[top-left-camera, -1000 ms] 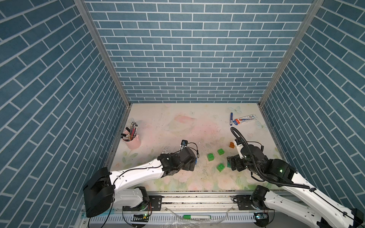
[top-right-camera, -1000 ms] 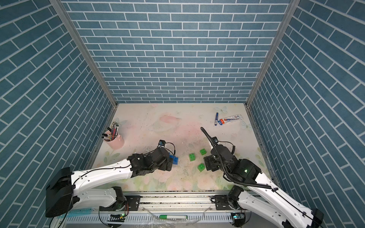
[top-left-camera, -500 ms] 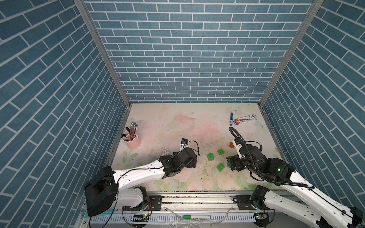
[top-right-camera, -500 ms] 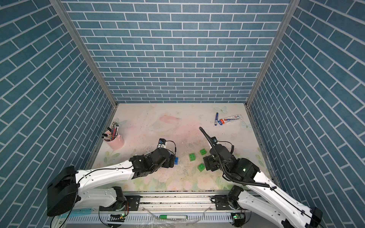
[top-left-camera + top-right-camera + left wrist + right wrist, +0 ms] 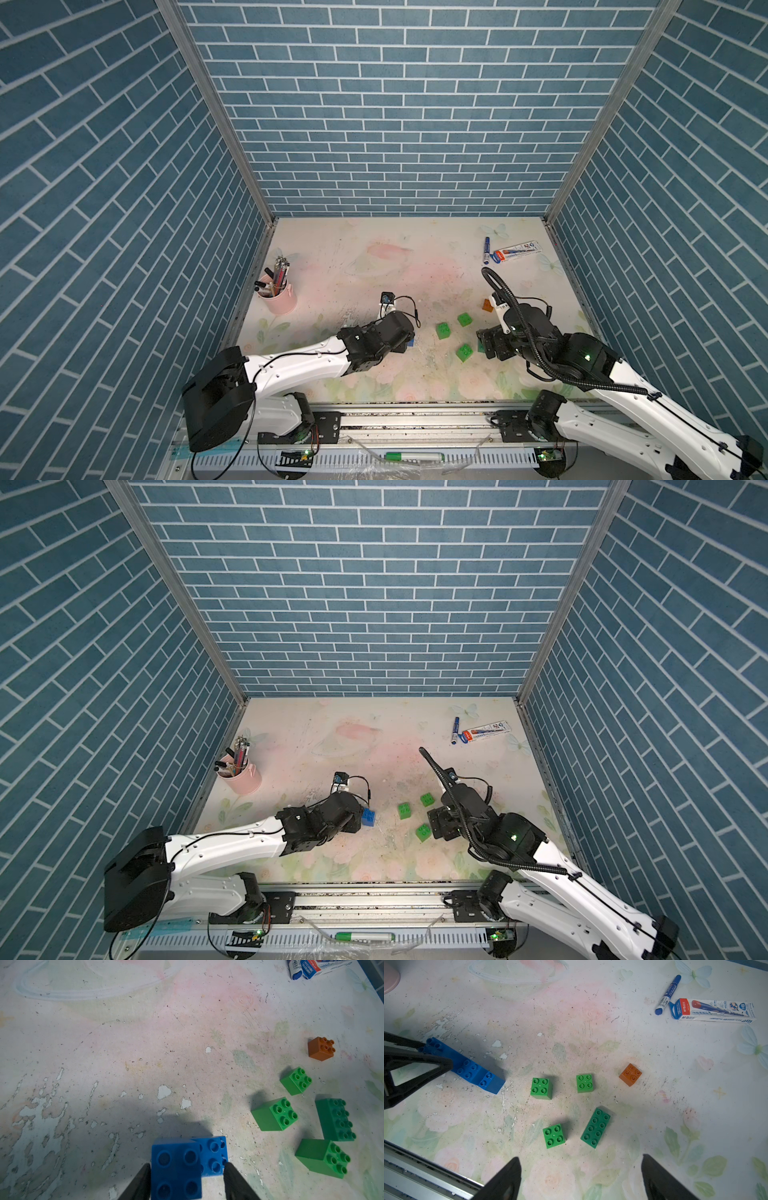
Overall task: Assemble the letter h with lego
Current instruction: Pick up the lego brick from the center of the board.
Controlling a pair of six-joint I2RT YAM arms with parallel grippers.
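Observation:
A stepped row of joined blue lego (image 5: 467, 1068) lies on the mat left of centre, seen in both top views (image 5: 410, 342) (image 5: 368, 817). My left gripper (image 5: 187, 1180) is closing around its near end (image 5: 176, 1167), one finger on each side. Three light green square bricks (image 5: 540, 1087) (image 5: 584, 1083) (image 5: 554, 1136), a long dark green brick (image 5: 596, 1127) and an orange brick (image 5: 630, 1074) lie loose to the right. My right gripper (image 5: 580, 1159) hovers open just in front of the green bricks, holding nothing.
A pink cup of pens (image 5: 280, 297) stands by the left wall. A blue marker (image 5: 486, 249) and a pencil box (image 5: 517, 251) lie at the back right. The metal front rail (image 5: 425, 1167) borders the mat near my right gripper.
My left gripper's jaws have come about halfway together from wide open around the blue lego. The right arm and the loose bricks have stayed put.

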